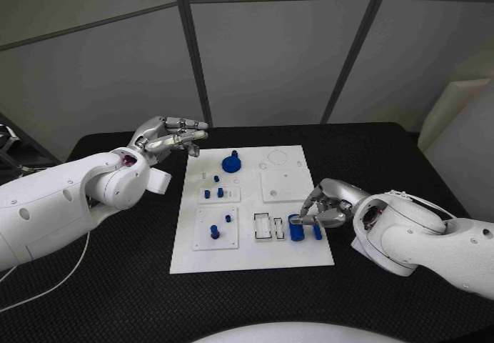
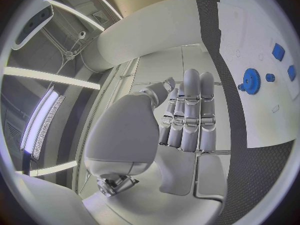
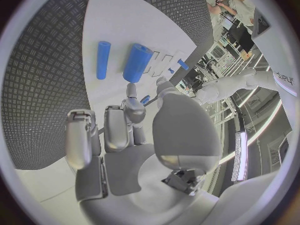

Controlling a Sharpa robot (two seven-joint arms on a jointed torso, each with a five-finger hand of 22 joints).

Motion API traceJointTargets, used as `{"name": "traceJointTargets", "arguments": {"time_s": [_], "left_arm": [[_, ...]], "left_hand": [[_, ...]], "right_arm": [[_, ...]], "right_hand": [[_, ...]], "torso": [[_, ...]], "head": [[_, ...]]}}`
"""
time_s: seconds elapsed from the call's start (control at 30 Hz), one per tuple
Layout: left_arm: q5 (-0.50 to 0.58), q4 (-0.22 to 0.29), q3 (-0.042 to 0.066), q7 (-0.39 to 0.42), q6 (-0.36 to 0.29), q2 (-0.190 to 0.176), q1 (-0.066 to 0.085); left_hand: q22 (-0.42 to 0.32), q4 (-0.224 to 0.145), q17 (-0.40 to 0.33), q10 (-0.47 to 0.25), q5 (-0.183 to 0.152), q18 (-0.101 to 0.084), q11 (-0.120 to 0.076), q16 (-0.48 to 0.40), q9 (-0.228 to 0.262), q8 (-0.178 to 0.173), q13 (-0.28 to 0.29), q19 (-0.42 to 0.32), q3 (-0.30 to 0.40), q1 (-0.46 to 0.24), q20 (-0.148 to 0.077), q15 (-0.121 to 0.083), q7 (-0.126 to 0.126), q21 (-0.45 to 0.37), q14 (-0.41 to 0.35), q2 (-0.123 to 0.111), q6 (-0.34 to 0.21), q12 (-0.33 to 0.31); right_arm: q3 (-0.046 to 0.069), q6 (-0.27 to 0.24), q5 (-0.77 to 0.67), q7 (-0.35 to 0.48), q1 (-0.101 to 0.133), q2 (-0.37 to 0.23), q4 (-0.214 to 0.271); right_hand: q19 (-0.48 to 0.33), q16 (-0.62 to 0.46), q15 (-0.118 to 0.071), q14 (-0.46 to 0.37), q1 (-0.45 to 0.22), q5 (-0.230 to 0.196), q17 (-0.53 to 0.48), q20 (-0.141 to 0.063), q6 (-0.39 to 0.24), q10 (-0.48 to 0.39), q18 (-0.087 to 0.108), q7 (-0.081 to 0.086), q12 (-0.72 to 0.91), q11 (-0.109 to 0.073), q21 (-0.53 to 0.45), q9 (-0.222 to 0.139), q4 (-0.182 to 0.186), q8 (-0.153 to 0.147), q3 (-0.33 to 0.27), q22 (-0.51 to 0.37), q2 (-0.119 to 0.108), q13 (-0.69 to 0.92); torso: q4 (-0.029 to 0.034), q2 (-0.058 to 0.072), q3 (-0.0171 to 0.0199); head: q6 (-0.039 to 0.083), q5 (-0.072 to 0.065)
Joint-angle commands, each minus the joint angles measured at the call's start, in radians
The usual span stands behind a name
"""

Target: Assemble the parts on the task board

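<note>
hovering my right hand (image 1: 328, 207) at the near right edge of the white board (image 1: 252, 250), fingers curled in, gripping nothing; a thick blue cylinder (image 1: 295, 227) and a thinner blue rod (image 1: 317, 230) lie just beyond its fingertips. my left hand (image 1: 168, 136) hangs open beside the board's far corner, near the blue gear (image 1: 233, 163).

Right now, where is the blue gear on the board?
In the head view the blue gear sits at the far end of the task board, toward its left side, just right of the left hand, which hovers beyond the board's corner.
</note>
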Motion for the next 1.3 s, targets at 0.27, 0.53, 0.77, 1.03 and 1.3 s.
{"name": "traceJointTargets", "arguments": {"time_s": [0.27, 0.53, 0.77, 1.03, 1.3], "left_arm": [[0.005, 0.003, 0.0, 0.003, 0.011, -0.003, 0.001], [0.005, 0.002, 0.0, 0.001, 0.014, -0.004, 0.001], [0.005, 0.001, 0.0, -0.002, 0.017, -0.005, 0.0], [0.005, -0.002, 0.0, -0.005, 0.02, -0.005, 0.0], [0.005, -0.001, 0.0, -0.006, 0.021, -0.005, 0.0]], "left_hand": [[-0.001, 0.001, -0.002, 0.003, -0.004, -0.012, 0.004, -0.006, 0.002, -0.005, 0.001, -0.004, -0.008, -0.003, 0.002, -0.001, 0.005, -0.008, -0.007, 0.006, 0.005, 0.004], [-0.001, 0.001, -0.002, 0.003, -0.004, -0.012, 0.004, -0.006, 0.002, -0.005, 0.001, -0.004, -0.008, -0.003, 0.002, -0.001, 0.005, -0.008, -0.007, 0.006, 0.005, 0.004], [-0.002, 0.002, -0.002, 0.003, -0.004, -0.012, 0.004, -0.007, 0.002, -0.006, 0.001, -0.004, -0.009, -0.004, 0.002, -0.001, 0.005, -0.008, -0.007, 0.006, 0.005, 0.004], [-0.002, 0.002, -0.002, 0.002, -0.004, -0.012, 0.004, -0.007, 0.002, -0.006, 0.001, -0.004, -0.01, -0.004, 0.002, 0.0, 0.005, -0.009, -0.007, 0.006, 0.005, 0.004], [-0.002, 0.002, -0.002, 0.002, -0.004, -0.012, 0.004, -0.008, 0.002, -0.006, 0.002, -0.004, -0.01, -0.004, 0.002, 0.0, 0.005, -0.009, -0.007, 0.006, 0.005, 0.004]], "right_arm": [[0.0, 0.057, -0.09, -0.078, -0.017, 0.033, -0.023], [-0.001, 0.1, -0.116, -0.113, -0.03, 0.05, -0.034], [-0.001, 0.122, -0.128, -0.127, -0.043, 0.074, -0.045], [-0.001, 0.111, -0.13, -0.13, -0.053, 0.092, -0.05], [-0.001, 0.097, -0.13, -0.132, -0.055, 0.102, -0.052]], "right_hand": [[0.078, 0.007, -0.002, 0.031, -0.01, 0.01, 0.006, -0.006, -0.008, -0.006, -0.008, -0.002, 0.004, 0.001, 0.008, 0.013, 0.0, 0.004, -0.012, 0.211, 0.006, 0.004], [0.08, 0.01, -0.002, 0.032, -0.011, 0.012, 0.012, -0.006, -0.007, -0.007, -0.009, -0.002, 0.003, 0.001, 0.011, 0.019, 0.001, 0.005, -0.016, 0.215, 0.009, 0.005], [0.082, 0.014, -0.003, 0.033, 0.0, 0.013, 0.018, -0.007, -0.005, -0.007, -0.01, -0.004, 0.003, 0.0, 0.013, 0.031, -0.001, 0.006, -0.019, 0.218, 0.012, 0.01], [0.084, 0.018, -0.003, 0.034, 0.021, 0.017, 0.026, -0.007, -0.003, -0.007, -0.011, -0.005, 0.004, -0.001, 0.017, 0.049, -0.003, 0.007, -0.018, 0.223, 0.018, 0.017], [0.087, 0.023, -0.004, 0.034, 0.044, 0.028, 0.033, -0.008, -0.004, -0.005, -0.012, -0.006, 0.005, -0.002, 0.021, 0.066, -0.005, 0.006, -0.016, 0.228, 0.021, 0.025]], "torso": [[-0.0007, 0.001, -0.0007], [-0.0002, 0.002, -0.0006], [-0.0001, 0.002, -0.0008], [-0.0005, 0.001, -0.0016], [0.0008, 0.0, -0.0021]], "head": [[-0.002, 0.01], [-0.007, 0.012], [-0.01, 0.013], [-0.012, 0.012], [-0.009, 0.012]]}}
